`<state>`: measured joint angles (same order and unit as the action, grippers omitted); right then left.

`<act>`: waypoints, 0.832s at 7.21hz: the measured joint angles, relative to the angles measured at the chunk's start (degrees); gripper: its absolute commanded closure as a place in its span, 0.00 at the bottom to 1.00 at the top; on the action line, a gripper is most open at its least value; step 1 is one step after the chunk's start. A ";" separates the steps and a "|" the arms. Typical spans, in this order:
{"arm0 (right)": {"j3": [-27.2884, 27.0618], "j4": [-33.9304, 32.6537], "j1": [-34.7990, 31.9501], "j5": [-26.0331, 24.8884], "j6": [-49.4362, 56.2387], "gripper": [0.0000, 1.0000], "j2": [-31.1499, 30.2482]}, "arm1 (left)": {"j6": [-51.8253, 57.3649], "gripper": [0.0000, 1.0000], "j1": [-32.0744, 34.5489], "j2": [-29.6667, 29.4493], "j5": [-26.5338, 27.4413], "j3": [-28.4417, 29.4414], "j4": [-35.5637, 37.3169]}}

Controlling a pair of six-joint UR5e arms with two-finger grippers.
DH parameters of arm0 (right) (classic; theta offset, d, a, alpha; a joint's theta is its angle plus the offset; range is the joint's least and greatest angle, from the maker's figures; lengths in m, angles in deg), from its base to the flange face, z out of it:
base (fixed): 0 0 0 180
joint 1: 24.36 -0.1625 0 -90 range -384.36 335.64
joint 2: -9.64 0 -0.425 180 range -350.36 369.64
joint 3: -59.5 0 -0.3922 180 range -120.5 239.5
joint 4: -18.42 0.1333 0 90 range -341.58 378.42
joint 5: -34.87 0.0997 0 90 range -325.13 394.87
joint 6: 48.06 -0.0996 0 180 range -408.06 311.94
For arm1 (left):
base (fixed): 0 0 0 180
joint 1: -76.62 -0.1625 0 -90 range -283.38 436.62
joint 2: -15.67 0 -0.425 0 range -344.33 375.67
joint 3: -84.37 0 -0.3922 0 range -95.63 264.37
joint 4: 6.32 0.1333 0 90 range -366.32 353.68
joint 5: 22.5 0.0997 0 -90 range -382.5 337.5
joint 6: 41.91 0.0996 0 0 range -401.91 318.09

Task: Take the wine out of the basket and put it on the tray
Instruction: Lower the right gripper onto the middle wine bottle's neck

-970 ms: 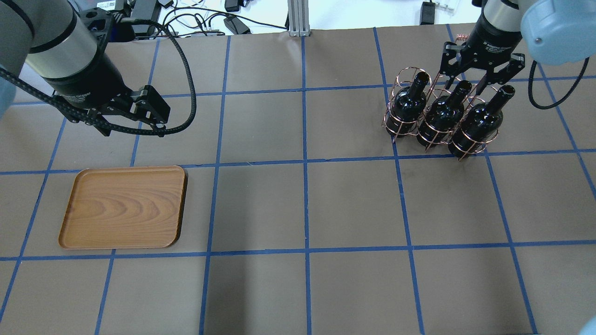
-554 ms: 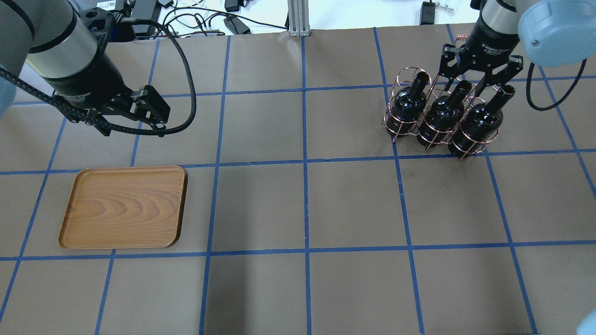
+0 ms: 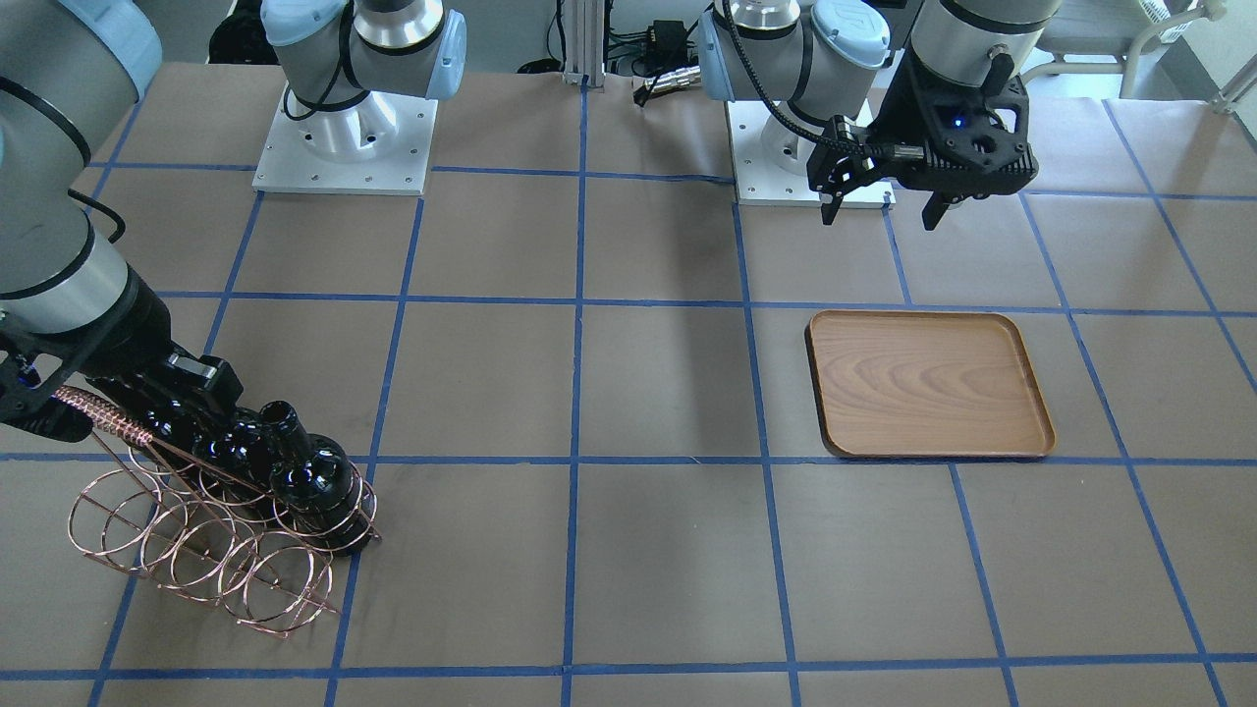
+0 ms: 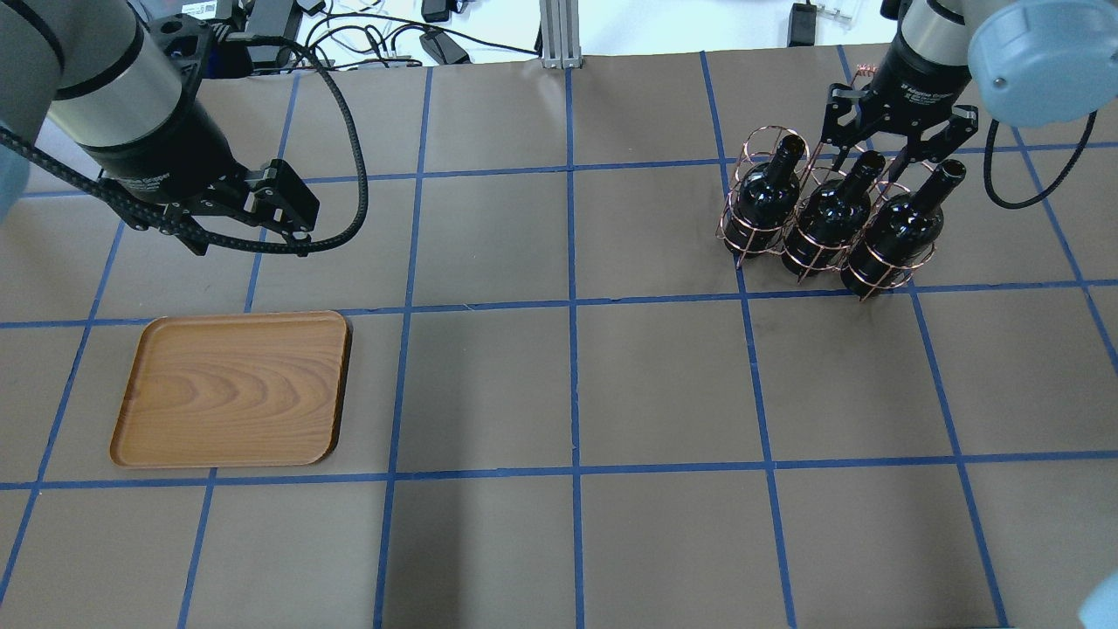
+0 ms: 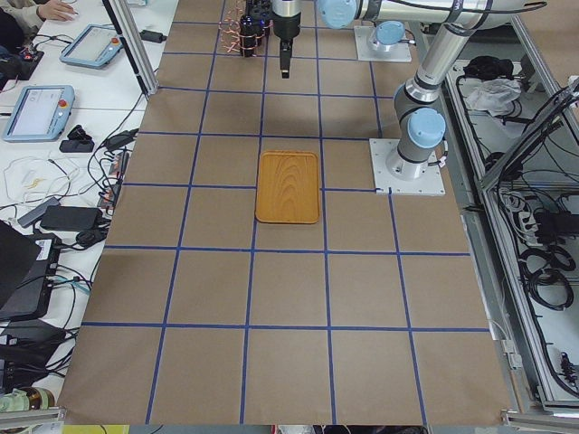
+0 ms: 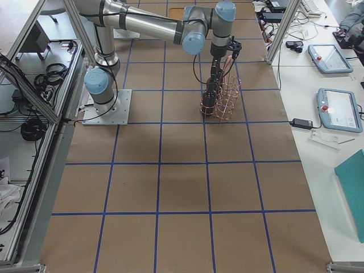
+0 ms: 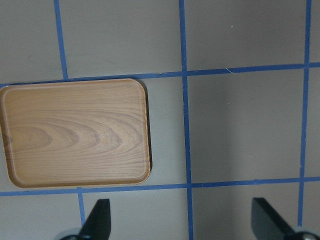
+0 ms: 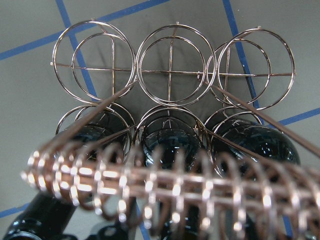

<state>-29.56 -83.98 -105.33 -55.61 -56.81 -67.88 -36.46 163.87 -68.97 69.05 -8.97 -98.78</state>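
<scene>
Right jaws, now slightly lower, spread astride the middle bottle (image 4: 834,214) neck, where a skewed lift may snag the basket (image 4: 734,229) handle; left jaws spread.

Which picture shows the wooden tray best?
The left wrist view: the tray fills much of it, grain clear. Overhead and front-facing views show it whole but smaller; exterior left shows it small; exterior right, barely a sliver; right wrist, not at all.
</scene>
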 measured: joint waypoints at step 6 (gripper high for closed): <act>-0.09 -0.14 -0.06 0.25 -0.04 0.37 0.46 | -0.16 0.00 0.02 -0.08 -0.05 0.00 0.00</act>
<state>-29.65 -84.12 -105.40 -55.36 -56.85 -67.42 -36.62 163.89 -69.05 69.00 -8.97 -98.78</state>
